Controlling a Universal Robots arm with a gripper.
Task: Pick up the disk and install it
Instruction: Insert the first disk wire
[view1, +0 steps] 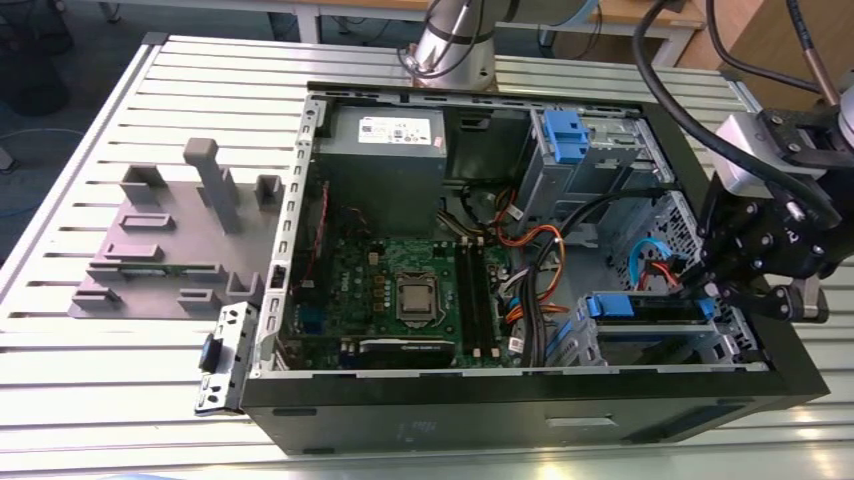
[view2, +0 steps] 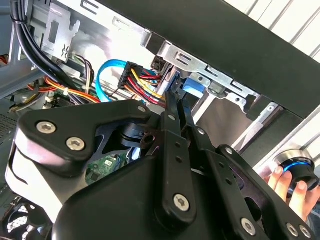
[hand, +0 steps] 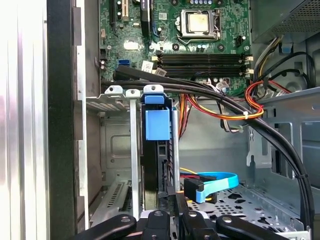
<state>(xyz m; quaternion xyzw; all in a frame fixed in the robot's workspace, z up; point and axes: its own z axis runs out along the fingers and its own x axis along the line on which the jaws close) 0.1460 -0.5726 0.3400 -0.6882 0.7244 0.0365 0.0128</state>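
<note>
Blue-railed disk (hand: 156, 150) sits upright in the drive bay (hand: 112, 150), claw (hand: 167, 200) touching.

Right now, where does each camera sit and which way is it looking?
Exterior view: off the arm, above the table, looking down into the open case; it shows the gripper at the bay holding the disk.
First wrist view: on the arm, facing along the bay toward the motherboard; the disk stands edge-on, gripper links below.
Second wrist view: on the arm behind the gripper linkage, facing the bay; a hand shows at the edge.
Shared: both wrist views show the blue cable.
</note>
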